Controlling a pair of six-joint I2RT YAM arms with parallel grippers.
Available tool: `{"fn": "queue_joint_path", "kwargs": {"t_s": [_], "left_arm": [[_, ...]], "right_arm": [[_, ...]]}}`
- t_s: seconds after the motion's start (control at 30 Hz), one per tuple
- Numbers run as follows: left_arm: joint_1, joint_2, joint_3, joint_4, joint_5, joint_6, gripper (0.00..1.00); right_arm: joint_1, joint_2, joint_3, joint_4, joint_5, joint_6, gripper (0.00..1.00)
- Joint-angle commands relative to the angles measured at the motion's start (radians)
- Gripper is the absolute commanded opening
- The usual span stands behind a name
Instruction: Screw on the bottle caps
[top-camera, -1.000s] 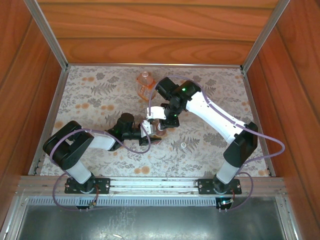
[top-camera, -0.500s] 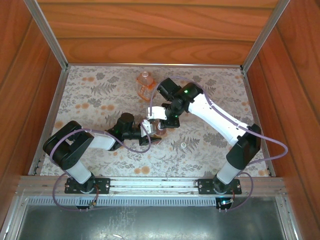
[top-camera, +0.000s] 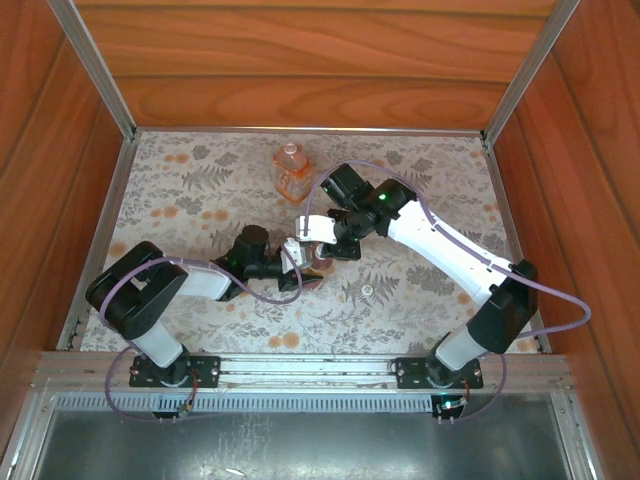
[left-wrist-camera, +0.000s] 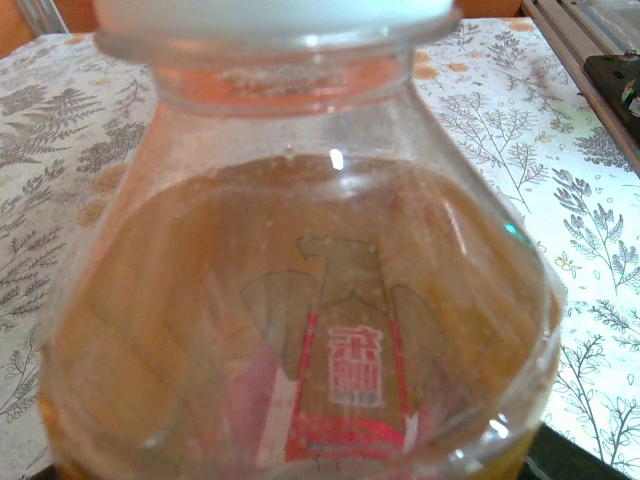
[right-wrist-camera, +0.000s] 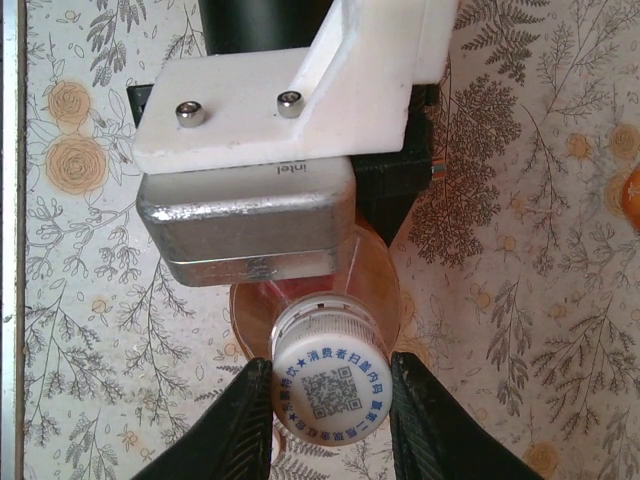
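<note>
The slim bottle (top-camera: 316, 264), round, of clear plastic and filled with orange-amber liquid, is seen upright near the middle of the fern-and-flower patterned surface (top-camera: 180, 200), between the two arms. The left claw (top-camera: 300, 266) is extended low from the left and is closed on the body of the slim bottle. In the left wrist view the bottle's shoulder and a red printed label (left-wrist-camera: 345, 400) are seen at very close range. A white round screw cap (right-wrist-camera: 330, 388), printed with a blue ring of characters and a square code, is seated on the neck of the slim bottle. The right claw (right-wrist-camera: 331, 410) is positioned over it from above, and its two black fingers (right-wrist-camera: 250, 425) are pressed against opposite sides of the cap, so that the cap is pinched. How far the cap is threaded cannot be told. In the right wrist view the left arm's silver camera housing (right-wrist-camera: 245, 225) and white bracket (right-wrist-camera: 290, 90) are noted just beyond the cap. The wide bottle (top-camera: 291, 170), squarish, clear, with the same amber liquid, is placed upright near the far edge of the surface, just behind the right arm's wrist and apart from both claws. A second small whitish cap (top-camera: 368, 291) is lying loose on the surface, to the right of the slim bottle and nearer the arm bases.
</note>
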Motion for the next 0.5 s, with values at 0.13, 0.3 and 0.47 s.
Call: {"fn": "queue_joint_path", "kwargs": {"t_s": [0.13, 0.3, 0.47], "left_arm": [[0.003, 0.009, -0.002, -0.066, 0.008, 0.003, 0.55], [0.003, 0.008, -0.003, -0.065, 0.002, 0.012, 0.55], [0.002, 0.005, -0.005, -0.065, 0.002, 0.014, 0.55]], "right_arm": [[0.014, 0.053, 0.007, -0.057, -0.004, 0.139, 0.25], [0.014, 0.094, 0.047, -0.117, -0.012, 0.224, 0.26], [0.014, 0.126, 0.055, -0.143, -0.016, 0.282, 0.26]]}}
